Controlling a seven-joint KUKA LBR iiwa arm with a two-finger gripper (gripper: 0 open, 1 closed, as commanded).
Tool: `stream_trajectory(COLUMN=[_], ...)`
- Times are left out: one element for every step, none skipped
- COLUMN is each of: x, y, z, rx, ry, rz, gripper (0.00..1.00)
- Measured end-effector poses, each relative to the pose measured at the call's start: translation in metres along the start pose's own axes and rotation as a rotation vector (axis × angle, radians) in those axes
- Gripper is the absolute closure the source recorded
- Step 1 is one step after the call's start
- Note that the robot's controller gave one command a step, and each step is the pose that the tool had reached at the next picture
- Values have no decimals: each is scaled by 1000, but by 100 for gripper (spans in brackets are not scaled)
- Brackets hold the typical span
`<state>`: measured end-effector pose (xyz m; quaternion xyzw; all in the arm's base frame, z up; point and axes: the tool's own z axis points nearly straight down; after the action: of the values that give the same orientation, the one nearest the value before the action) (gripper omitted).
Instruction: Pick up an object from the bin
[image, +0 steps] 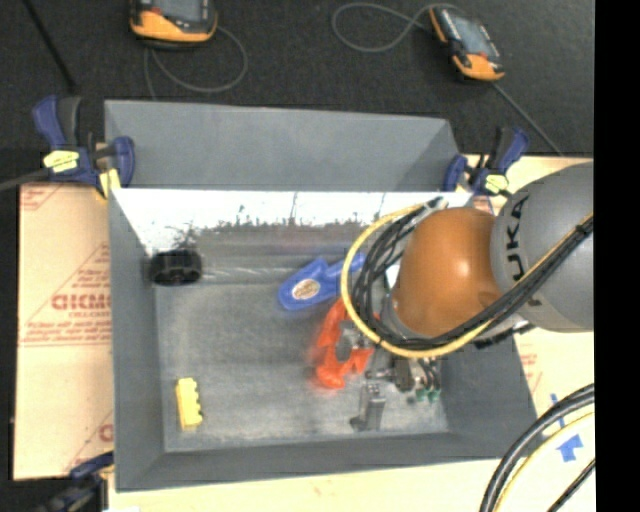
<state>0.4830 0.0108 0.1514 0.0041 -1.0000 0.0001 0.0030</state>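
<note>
Scanning the grey metal bin (135, 330) from its left wall across.

- Far left, upper floor: a black ring-shaped thing (174, 267) lies close to the back wall, on its own.
- Far left, lower floor: a yellow block (188, 403), studded like a toy brick, sits long side running up-down near the front-left corner. It is well apart from the black one.
- The middle of the floor between these and the centre is bare grey.
- Centre, towards the back: a blue thing (308, 285) with a pale round patch on it lies tilted, its right end running under the robot's cables (362, 270).
- Just below the blue one: an orange-red plastic piece (333, 352), irregular in shape, stands lengthwise up-down on the floor right of centre. Its upper end is near the blue thing; whether they touch I cannot tell.
- Just right of the orange-red piece, low in the bin: the gripper (372, 405), its grey metal tip pointing at the front wall. It is beside the piece's lower end, very close or touching. Whether it is spread or closed cannot be made out, and nothing is seen gripped.
- A small green bit (428, 396) shows just right of the gripper; loose or part of the robot, unclear.
- Right: an orange cover (445, 270), looped with cables, then the grey arm (555, 250) crossing the bin's right wall.
</note>
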Motion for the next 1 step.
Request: stream_trajectory(x=[-2], y=[0], z=[-4], rx=[0], ry=[-8], rz=[0], gripper=[0])
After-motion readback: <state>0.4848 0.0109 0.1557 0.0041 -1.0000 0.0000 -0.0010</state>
